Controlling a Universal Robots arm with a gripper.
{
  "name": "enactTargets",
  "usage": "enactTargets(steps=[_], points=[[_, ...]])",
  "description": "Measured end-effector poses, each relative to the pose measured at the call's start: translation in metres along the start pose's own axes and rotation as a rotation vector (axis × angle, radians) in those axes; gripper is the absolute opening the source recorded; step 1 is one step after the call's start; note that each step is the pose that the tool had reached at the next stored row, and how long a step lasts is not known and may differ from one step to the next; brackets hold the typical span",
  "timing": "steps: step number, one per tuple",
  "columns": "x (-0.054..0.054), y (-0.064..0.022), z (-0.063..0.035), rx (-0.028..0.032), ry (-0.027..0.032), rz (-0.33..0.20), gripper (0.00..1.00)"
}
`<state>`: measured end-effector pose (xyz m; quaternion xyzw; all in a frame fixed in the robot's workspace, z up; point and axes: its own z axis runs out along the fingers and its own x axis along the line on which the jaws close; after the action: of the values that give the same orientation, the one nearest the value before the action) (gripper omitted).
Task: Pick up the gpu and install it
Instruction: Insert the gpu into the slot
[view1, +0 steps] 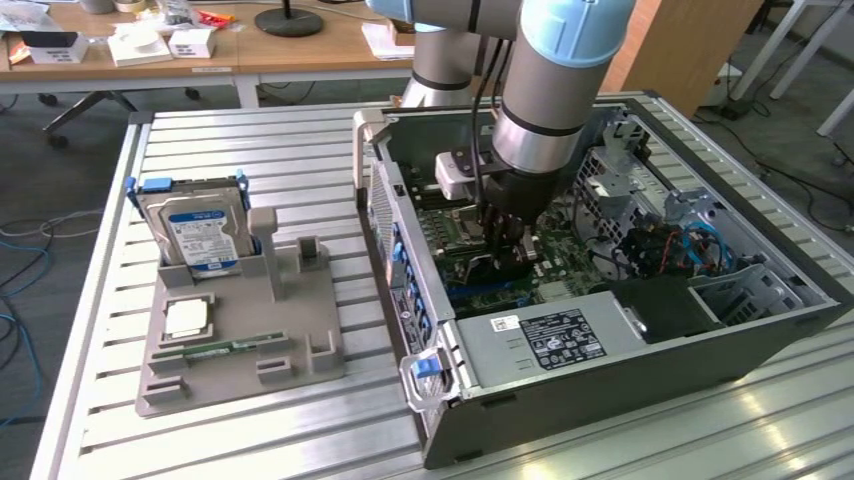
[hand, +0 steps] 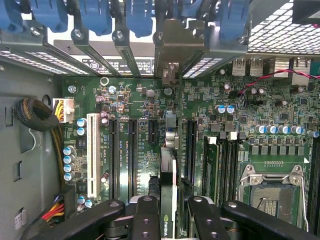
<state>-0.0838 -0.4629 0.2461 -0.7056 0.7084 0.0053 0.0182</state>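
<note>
- The arm reaches down from the top of the exterior view into the open computer case, which lies on its side in the exterior view's right half
- The pincer sits low inside the case, close above the green motherboard
- In the wrist view the pincer is clenched on the gpu: the thin card stands edge-on between the black fingers
- The gpu lies along the long black expansion slots, between the white slot and the processor socket; I cannot tell whether it is seated
- Its far end points at the case's rear wall with the blue latches
- On the slatted worktop, at the exterior view's left, a grey holder carries the hard drive upright and the memory stick lying flat
</note>
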Motion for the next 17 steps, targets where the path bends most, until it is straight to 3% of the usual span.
enactTargets(steps=[17], points=[[0.0, 0.0, 0.0006, 0.0007, 0.0, 0.0, 0.27]])
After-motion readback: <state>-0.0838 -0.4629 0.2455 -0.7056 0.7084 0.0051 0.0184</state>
